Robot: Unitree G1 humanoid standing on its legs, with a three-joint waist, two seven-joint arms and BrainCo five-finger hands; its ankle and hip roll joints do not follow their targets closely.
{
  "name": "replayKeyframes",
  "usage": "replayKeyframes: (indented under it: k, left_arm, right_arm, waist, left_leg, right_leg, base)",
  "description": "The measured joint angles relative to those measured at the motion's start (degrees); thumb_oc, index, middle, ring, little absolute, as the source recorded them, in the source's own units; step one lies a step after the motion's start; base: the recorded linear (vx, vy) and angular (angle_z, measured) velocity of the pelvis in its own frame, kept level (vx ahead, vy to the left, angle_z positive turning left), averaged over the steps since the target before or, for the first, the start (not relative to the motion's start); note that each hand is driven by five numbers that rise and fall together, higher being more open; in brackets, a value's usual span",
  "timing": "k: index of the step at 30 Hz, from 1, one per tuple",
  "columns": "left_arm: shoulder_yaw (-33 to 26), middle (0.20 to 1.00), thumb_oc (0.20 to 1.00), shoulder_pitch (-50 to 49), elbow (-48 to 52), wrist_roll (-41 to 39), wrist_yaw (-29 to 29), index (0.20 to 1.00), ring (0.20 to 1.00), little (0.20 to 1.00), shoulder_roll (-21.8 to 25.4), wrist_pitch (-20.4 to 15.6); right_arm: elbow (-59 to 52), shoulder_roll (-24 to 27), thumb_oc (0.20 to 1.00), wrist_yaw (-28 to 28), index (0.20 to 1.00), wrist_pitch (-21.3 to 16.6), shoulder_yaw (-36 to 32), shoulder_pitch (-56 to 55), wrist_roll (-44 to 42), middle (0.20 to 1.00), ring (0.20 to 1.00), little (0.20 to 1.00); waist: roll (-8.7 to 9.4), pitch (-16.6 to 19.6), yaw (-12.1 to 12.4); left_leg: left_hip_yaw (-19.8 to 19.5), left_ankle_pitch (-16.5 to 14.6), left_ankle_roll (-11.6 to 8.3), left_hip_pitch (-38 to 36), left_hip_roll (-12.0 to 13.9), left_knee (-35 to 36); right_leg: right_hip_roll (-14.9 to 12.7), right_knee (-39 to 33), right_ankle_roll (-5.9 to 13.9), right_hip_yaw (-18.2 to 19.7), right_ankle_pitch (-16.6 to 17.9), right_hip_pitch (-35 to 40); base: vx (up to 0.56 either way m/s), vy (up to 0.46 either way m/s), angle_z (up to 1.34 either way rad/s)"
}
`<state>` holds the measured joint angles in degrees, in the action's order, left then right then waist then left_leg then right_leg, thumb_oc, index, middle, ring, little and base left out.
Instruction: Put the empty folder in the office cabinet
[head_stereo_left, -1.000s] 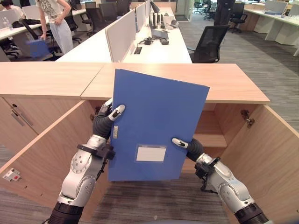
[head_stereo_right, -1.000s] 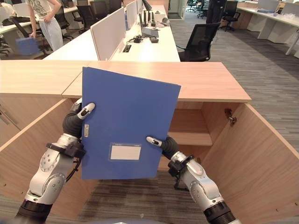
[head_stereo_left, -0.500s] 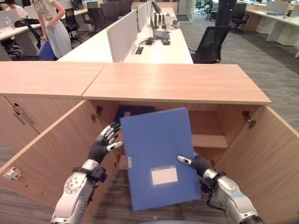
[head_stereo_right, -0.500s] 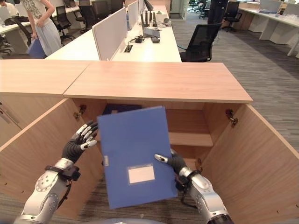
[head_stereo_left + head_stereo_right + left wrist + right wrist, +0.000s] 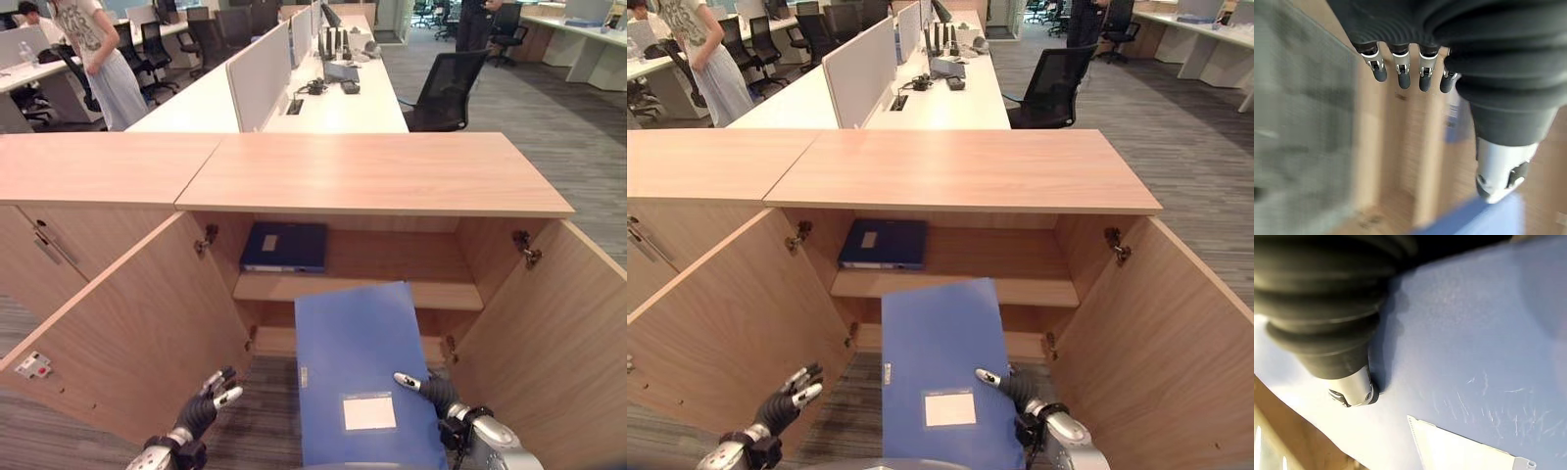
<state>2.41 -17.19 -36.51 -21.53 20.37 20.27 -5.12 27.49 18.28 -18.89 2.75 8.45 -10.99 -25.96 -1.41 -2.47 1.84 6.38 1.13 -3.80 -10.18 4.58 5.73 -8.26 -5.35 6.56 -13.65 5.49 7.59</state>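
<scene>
Sliding step: the right robot hand [image 5: 429, 390] carries the blue folder [image 5: 364, 372] low in front of the open office cabinet [image 5: 372, 176], its far edge pointing at the lower opening under the shelf [image 5: 294, 287].
Folder place: it hangs in front of the cabinet, not yet inside, tilted with its labelled face up and the white label [image 5: 369, 412] near the robot.
Right robot hand: its thumb lies on the folder's top face at the right edge, as the right wrist view shows; the fingers are hidden under the folder, so the full grip cannot be told.
Left robot hand: the left robot hand [image 5: 208, 394] is off the folder, to the folder's left in front of the cabinet's left door [image 5: 127, 323], fingers straight and spread, holding nothing.
Already stored: a dark blue folder [image 5: 284, 246] lies flat on the shelf at the cabinet's left, so the upper level is partly taken.
Doing it well: judged from this, the folder should be kept level and square to the opening, so its corners clear the shelf edge and the right door [image 5: 558, 333].
Risk: with one thumb seen holding it, the folder may droop or twist; the free left robot hand could steady the left edge.
Finish: release only once the folder rests well inside the cabinet.
</scene>
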Motion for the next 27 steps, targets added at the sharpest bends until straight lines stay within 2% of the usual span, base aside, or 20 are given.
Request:
replayKeyframes:
  k: [3,4,8,12,14,15,17,18,19,21,22,23,24,25,26,27]
  left_arm:
    - [0.9,1.0,1.0,-0.7,-2.4,2.2,-1.2,1.0,1.0,1.0,-0.6,0.3]
    - [1.0,1.0,1.0,1.0,-6.8,2.9,-2.5,1.0,1.0,1.0,-1.6,-0.1]
    - [2.4,1.0,1.0,2.0,-10.5,4.2,-4.5,1.0,1.0,1.0,-3.2,0.1]
    - [4.9,1.0,1.0,4.4,-15.6,4.7,-8.5,1.0,1.0,1.0,-4.9,-0.1]
    - [4.9,1.0,1.0,4.9,-15.9,5.0,-9.9,1.0,1.0,1.0,-5.3,-0.1]
    - [4.9,1.0,1.0,7.1,-17.2,5.0,-11.2,1.0,1.0,1.0,-6.1,-0.1]
    - [4.4,1.0,1.0,8.4,-17.3,4.6,-11.9,1.0,1.0,1.0,-6.3,-0.1]
    - [4.0,1.0,1.0,9.1,-17.4,4.4,-12.4,1.0,1.0,1.0,-6.2,-0.1]
    - [4.1,1.0,1.0,9.6,-19.0,4.2,-13.1,1.0,1.0,1.0,-6.2,0.0]
    - [4.2,1.0,1.0,9.1,-19.8,3.9,-13.6,1.0,1.0,1.0,-6.4,0.2]
    - [4.1,1.0,1.0,9.0,-20.5,3.9,-13.7,1.0,1.0,1.0,-6.8,0.0]
    - [4.3,1.0,1.0,9.6,-22.4,3.9,-14.5,1.0,1.0,1.0,-8.5,0.1]
    - [4.4,1.0,1.0,10.3,-21.5,3.9,-14.6,1.0,1.0,1.0,-8.5,-0.1]
    - [4.0,1.0,1.0,11.9,-21.3,3.9,-15.2,1.0,1.0,1.0,-8.2,-0.1]
    - [4.0,1.0,1.0,12.3,-20.9,3.9,-15.4,1.0,1.0,1.0,-7.5,-0.1]
    - [4.0,1.0,1.0,12.0,-20.9,3.9,-15.6,1.0,1.0,1.0,-7.1,0.0]
  right_arm:
    - [0.1,-1.1,0.2,1.8,0.2,0.0,-0.1,-0.1,-0.6,0.2,0.2,0.2]
    - [0.2,-1.9,0.2,3.5,0.2,-0.2,-0.3,0.0,-3.5,0.2,0.2,0.2]
    - [1.9,-4.9,0.2,6.4,0.2,-2.1,-1.6,1.0,-8.4,0.2,0.2,0.2]
    - [6.8,-7.4,0.2,12.8,0.2,-4.7,-3.3,4.8,-16.4,0.2,0.2,0.2]
    - [7.0,-7.8,0.2,15.1,0.2,-5.7,-5.6,6.6,-20.9,0.2,0.2,0.2]
    - [7.8,-7.9,0.2,17.0,0.2,-7.5,-8.5,9.0,-24.5,0.2,0.2,0.2]
    - [9.2,-7.7,0.2,18.5,0.2,-8.9,-10.5,12.7,-27.2,0.2,0.2,0.2]
    - [9.4,-7.7,0.2,19.4,0.2,-9.2,-11.6,14.7,-28.0,0.2,0.2,0.2]
    - [9.1,-7.6,0.2,20.6,0.2,-10.7,-12.1,16.1,-29.3,0.2,0.2,0.2]
    - [9.2,-7.6,0.2,21.9,0.2,-11.7,-13.4,15.9,-29.5,0.2,0.2,0.2]
    - [9.3,-7.5,0.2,22.4,0.2,-12.2,-13.8,16.0,-30.0,0.2,0.2,0.2]
    - [9.0,-6.0,0.2,23.8,0.2,-13.7,-14.0,16.3,-31.8,0.2,0.2,0.2]
    - [9.3,-5.9,0.2,24.3,0.2,-14.5,-15.5,16.9,-32.5,0.2,0.2,0.2]
    - [10.7,-6.3,0.2,25.6,0.2,-15.1,-16.7,17.4,-34.1,0.2,0.2,0.2]
    - [11.8,-7.1,0.2,26.7,0.2,-15.1,-17.2,17.9,-34.9,0.2,0.2,0.2]
    - [12.1,-7.6,0.2,27.2,0.2,-15.1,-17.1,18.5,-35.4,0.2,0.2,0.2]
  waist:
    - [0.16,-0.2,-0.1]
    - [0.19,-0.1,-0.1]
    - [0.26,-0.1,0.0]
    - [-0.07,-0.3,0.6]
    - [-1.14,-1.0,1.0]
    - [-1.89,-1.7,1.3]
    - [-2.18,-3.3,2.0]
    - [-1.8,-4.8,2.4]
    - [-1.21,-6.1,2.7]
    - [-1.0,-6.1,3.3]
    - [-0.93,-6.0,3.3]
    - [-3.9,-5.6,3.4]
    - [-4.94,-6.0,3.5]
    - [-4.28,-7.1,3.9]
    - [-2.52,-7.0,5.0]
    - [-1.56,-7.0,5.3]
  left_leg:
    - [-0.3,0.0,0.0,0.3,0.0,0.0]
    - [-0.8,0.2,-0.11,0.7,0.0,0.0]
    - [-1.8,0.6,-0.31,1.0,0.0,0.0]
    - [-3.9,1.3,-0.49,1.9,0.1,0.0]
    - [-6.1,2.3,-0.76,3.4,0.2,-0.3]
    - [-8.2,3.3,-1.4,5.8,0.3,-2.2]
    - [-9.0,3.1,-2.61,8.7,0.5,-6.6]
    - [-8.1,3.2,-2.93,11.8,0.0,-12.0]
    - [-3.8,2.6,-4.2,14.9,0.8,-15.3]
    - [-0.5,2.0,-4.26,15.5,2.5,-15.2]
    - [1.3,2.0,-4.18,15.8,2.8,-13.6]
    - [1.5,-1.0,-4.31,16.7,5.2,-7.6]
    - [1.5,1.7,-5.2,17.7,6.6,-6.8]
    - [1.3,3.4,-5.36,17.7,6.5,-7.3]
    - [2.5,2.4,-6.3,17.7,5.9,-7.0]
    - [3.2,2.5,-6.3,17.5,5.4,-6.1]
  right_leg:
    - [0.0,0.0,-0.01,-0.3,0.0,-0.1]
    - [-0.1,0.0,-0.01,-0.9,0.0,-0.1]
    - [0.0,0.0,-0.08,-1.8,-0.2,0.0]
    - [0.1,0.0,-0.05,-3.8,-0.4,0.4]
    - [0.2,0.2,-0.13,-5.7,-0.5,0.4]
    - [1.0,0.0,-0.48,-5.5,-1.5,0.2]
    - [1.3,-0.1,-1.45,-4.2,-2.2,-0.2]
    - [1.1,-0.1,-1.69,-4.3,-2.1,-0.3]
    - [0.6,-0.1,-2.85,-5.4,-1.5,0.3]
    - [-0.2,0.3,-3.0,-6.2,-1.9,0.4]
    - [-0.3,-0.2,-2.37,-6.0,-3.1,0.1]
    - [2.3,2.7,-2.77,-5.6,-5.3,-1.7]
    - [3.0,7.0,-2.86,-5.6,-6.2,-3.5]
    - [1.9,8.7,-2.47,-5.7,-6.4,-4.8]
    - [1.2,8.1,-2.36,-5.0,-6.9,-5.6]
    - [0.8,7.0,-2.35,-4.5,-6.9,-5.7]
  base:
    - [-0.01,-0.023,0.06]
    - [-0.02,-0.041,0.19]
    - [-0.01,-0.056,0.14]
    - [-0.05,-0.069,0.28]
    - [-0.1,-0.097,0.64]
    - [-0.09,-0.071,0.92]
    - [0.01,-0.02,0.6]
    - [0.07,0.026,0.33]
    - [0.12,0.047,0.38]
    - [0.2,0.074,0.19]
    - [0.19,0.089,0.04]
    - [0.08,0.075,0.2]
    - [0.14,0.124,0.42]
    - [0.19,0.141,0.26]
    - [0.25,0.137,0.03]
    - [0.29,0.143,-0.43]
